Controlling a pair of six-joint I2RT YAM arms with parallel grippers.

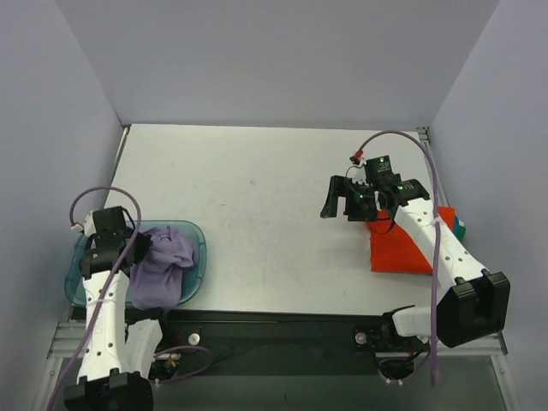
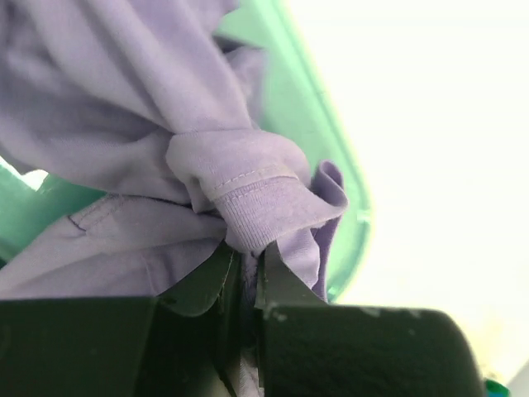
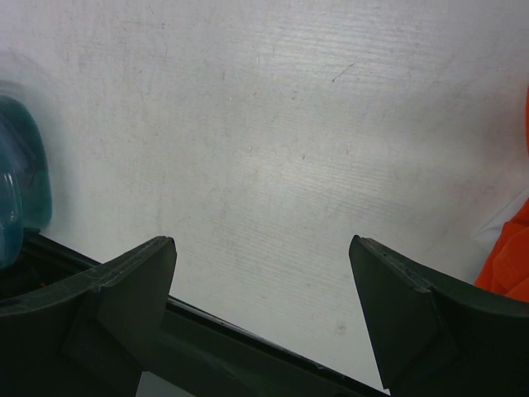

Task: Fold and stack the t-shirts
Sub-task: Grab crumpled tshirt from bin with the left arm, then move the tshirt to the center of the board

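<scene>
The lavender-purple t-shirt (image 1: 163, 264) lies crumpled in the blue tray (image 1: 199, 235) at the near left. My left gripper (image 1: 137, 246) is shut on a bunched fold of it; the left wrist view shows the cloth (image 2: 248, 190) pinched between the fingers (image 2: 285, 281). The folded orange-red t-shirt (image 1: 401, 248) lies flat at the right, with a green-teal edge (image 1: 460, 228) showing beyond it. My right gripper (image 1: 342, 204) is open and empty above the table, just left of the orange-red shirt, whose edge shows in the right wrist view (image 3: 511, 256).
The white table (image 1: 265, 188) stretches between the tray and the orange-red shirt. Grey walls enclose the back and both sides. A black rail runs along the table's near edge (image 1: 282, 318). The tray's corner shows in the right wrist view (image 3: 21, 182).
</scene>
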